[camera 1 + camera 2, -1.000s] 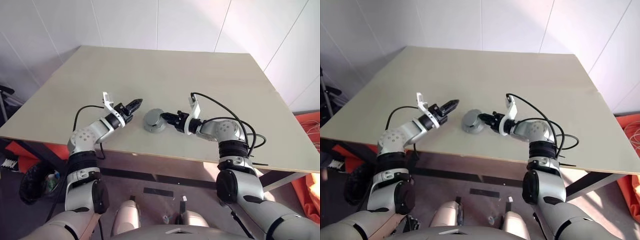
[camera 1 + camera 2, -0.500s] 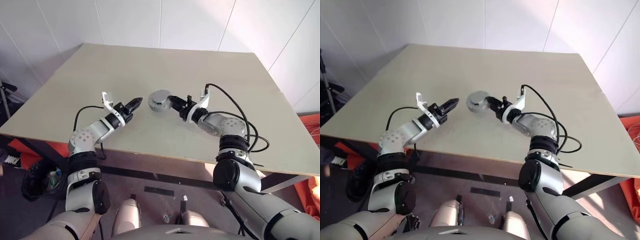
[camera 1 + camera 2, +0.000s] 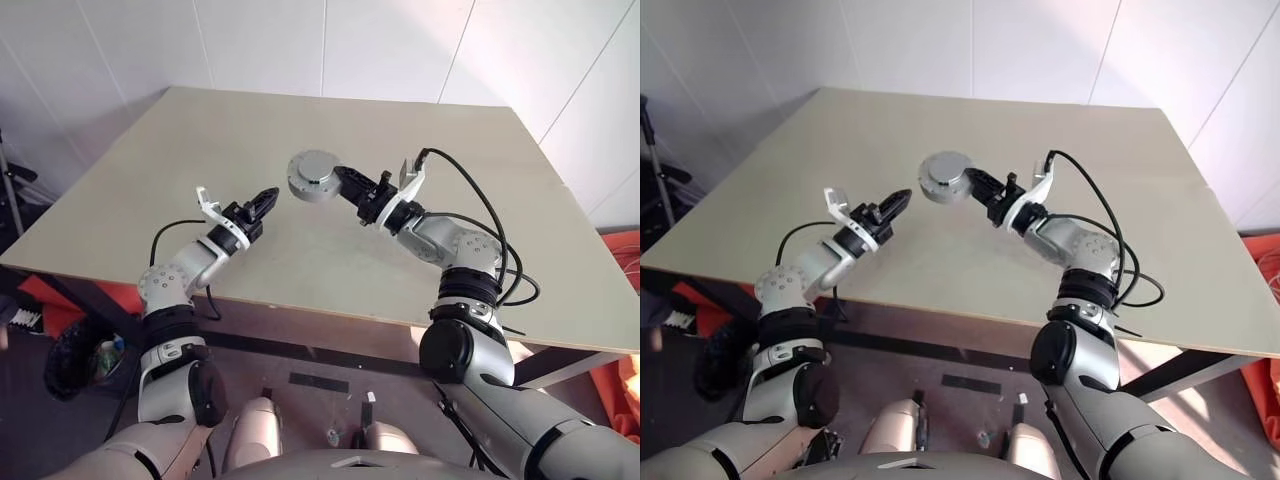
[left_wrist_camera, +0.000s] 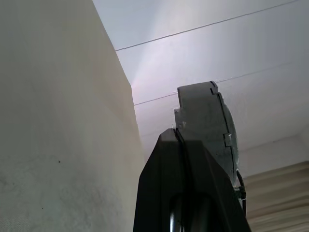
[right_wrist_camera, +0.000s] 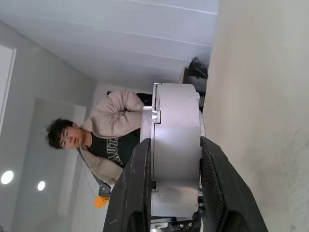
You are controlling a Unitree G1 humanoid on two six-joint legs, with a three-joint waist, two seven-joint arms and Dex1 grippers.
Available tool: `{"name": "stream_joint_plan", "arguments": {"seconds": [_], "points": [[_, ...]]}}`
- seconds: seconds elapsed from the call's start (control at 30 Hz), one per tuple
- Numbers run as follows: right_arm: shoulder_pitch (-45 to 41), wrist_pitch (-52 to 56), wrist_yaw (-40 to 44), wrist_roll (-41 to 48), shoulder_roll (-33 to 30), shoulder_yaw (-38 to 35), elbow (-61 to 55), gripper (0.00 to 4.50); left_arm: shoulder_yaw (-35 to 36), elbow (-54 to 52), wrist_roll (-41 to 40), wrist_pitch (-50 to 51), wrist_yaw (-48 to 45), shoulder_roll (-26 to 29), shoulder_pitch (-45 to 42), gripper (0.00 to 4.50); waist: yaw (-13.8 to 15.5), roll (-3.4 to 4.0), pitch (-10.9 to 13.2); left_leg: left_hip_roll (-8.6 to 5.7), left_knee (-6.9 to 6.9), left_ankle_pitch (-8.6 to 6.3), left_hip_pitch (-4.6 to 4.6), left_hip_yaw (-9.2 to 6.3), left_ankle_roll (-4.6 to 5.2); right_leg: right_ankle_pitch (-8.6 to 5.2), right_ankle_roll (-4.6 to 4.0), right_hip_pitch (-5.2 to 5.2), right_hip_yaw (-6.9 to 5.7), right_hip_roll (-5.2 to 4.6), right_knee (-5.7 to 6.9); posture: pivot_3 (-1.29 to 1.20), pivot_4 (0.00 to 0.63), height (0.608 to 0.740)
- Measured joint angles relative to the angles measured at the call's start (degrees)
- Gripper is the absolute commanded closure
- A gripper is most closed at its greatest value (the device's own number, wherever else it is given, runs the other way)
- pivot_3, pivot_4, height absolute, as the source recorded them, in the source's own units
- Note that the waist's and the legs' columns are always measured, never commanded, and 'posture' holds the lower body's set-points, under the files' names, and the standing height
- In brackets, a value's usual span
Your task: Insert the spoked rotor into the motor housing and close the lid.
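I'm keeping the right claw [image 3: 343, 180] clamped on the motor housing [image 3: 312, 177] (left claw [image 3: 268, 197] pinched together, empty), lifting it level above the bench [image 3: 330, 120].

Silver-grey jointed arms, black two-fingered left end effector [image 3: 263, 202] and right end effector [image 3: 343, 178], white brackets, looping black cables.

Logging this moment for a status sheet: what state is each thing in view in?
motor housing: lifted off the table, closed, clamped by its rim in the right gripper
right gripper: shut on the motor housing
left gripper: shut, holding nothing, raised above the table
table: bare
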Motion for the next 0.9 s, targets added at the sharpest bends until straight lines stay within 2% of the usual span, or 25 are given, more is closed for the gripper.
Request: {"name": "stream_joint_plan", "arguments": {"seconds": [0.57,0.67,0.9], "points": [[0.8,-1.6,-0.9,0.0,-0.7,2.4,0.0,3.32,-3.6,-3.0,-2.6,2.3,0.2,0.6,1.9,4.50,0.0,0.00,0.0,-0.01,0.06,0.00,-0.03,0.00,-0.01,0.05,0.09,0.01,0.01,-0.01,-0.02,0.00,0.000,0.740],[1.1,-2.1,-0.9,0.0,-1.0,3.2,-0.1,3.32,-4.8,-3.0,-1.7,1.5,0.1,1.1,2.1,3.89,0.0,0.00,0.0,-0.01,0.07,0.00,-0.03,0.00,-0.01,0.05,0.10,0.01,0.01,-0.01,-0.02,0.00,0.000,0.740],[2.3,-2.9,-0.9,-0.1,-1.3,5.0,-0.1,3.32,-6.2,-3.0,-1.8,1.7,-1.1,1.5,3.0,1.64,0.0,0.00,0.0,-0.02,0.09,0.00,-0.04,0.00,-0.01,0.06,0.11,0.00,0.01,-0.01,0.00,0.00,0.000,0.740]]}}
